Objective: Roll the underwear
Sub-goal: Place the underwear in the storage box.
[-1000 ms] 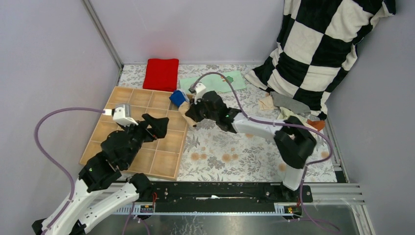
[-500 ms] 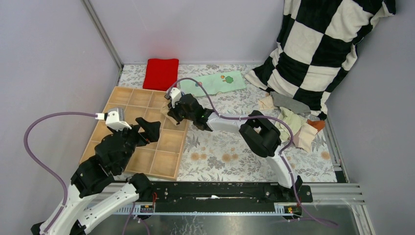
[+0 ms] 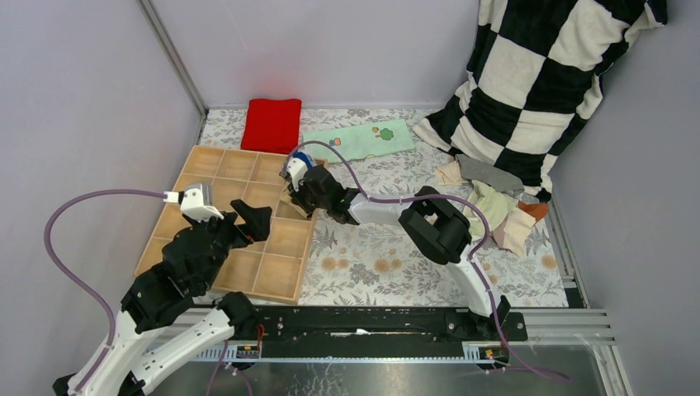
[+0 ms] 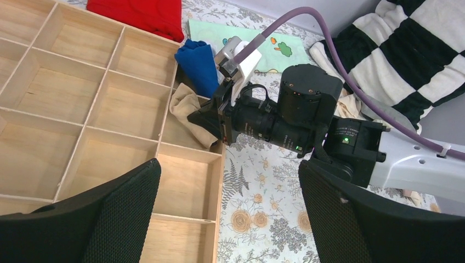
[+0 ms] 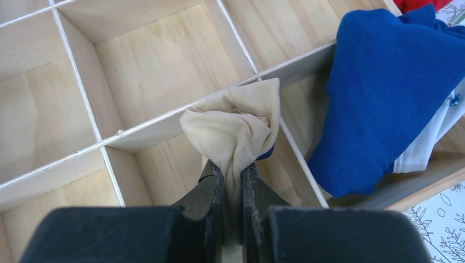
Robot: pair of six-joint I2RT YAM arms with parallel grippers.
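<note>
My right claw (image 5: 232, 170) pinches the rolled tan brief (image 5: 236, 123) above a wooden organizer (image 5: 159, 60) cell, tight so the roll can't spring open. The blue brief (image 5: 384, 93) sits at two o'clock. My left claw (image 4: 229, 164) hangs spread wide.

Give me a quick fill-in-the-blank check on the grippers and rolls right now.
The right gripper is ____ on the tan roll.
The blue roll lies ____ the tray.
The left gripper is ____, holding nothing.
Missing words: shut; in; open.
</note>
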